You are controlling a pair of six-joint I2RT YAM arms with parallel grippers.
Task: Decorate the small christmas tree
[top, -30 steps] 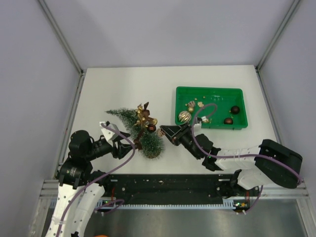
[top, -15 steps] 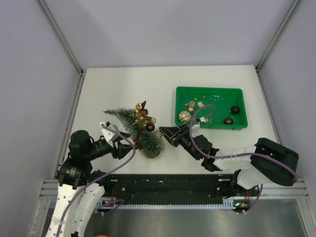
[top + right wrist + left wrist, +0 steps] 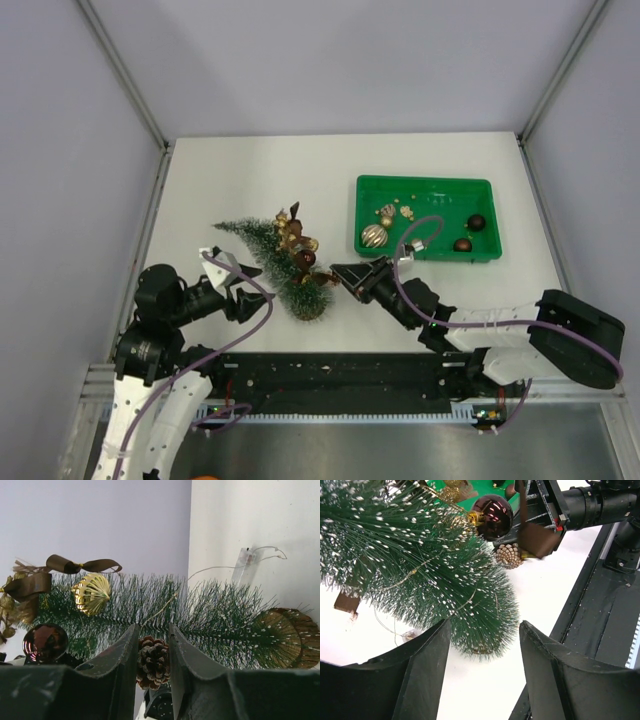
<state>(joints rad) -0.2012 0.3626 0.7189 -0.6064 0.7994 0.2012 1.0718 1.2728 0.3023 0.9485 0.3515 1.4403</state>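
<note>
Green tray (image 3: 424,180) holds baubles (image 3: 374,236) — right gripper (image 3: 152,630) pinches a pine cone (image 3: 153,662), left gripper (image 3: 485,626) gapes.

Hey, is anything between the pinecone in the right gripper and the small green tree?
Nothing visible does. The brown pinecone ornament in the right gripper sits right at the dark green bottle-brush tree's bristles.

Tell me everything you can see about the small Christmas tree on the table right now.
A slim dark green bottle-brush cone, the small Christmas tree has white-flecked bristles and a round brown wooden base. It leans, tip toward far left. On it: a gold ribbed ornament, a glossy dark red ball, a brown ribbon bow, a thin wire. The open jaws of the left gripper flank its lower bristles; the right gripper holds a pine cone at its branches.
</note>
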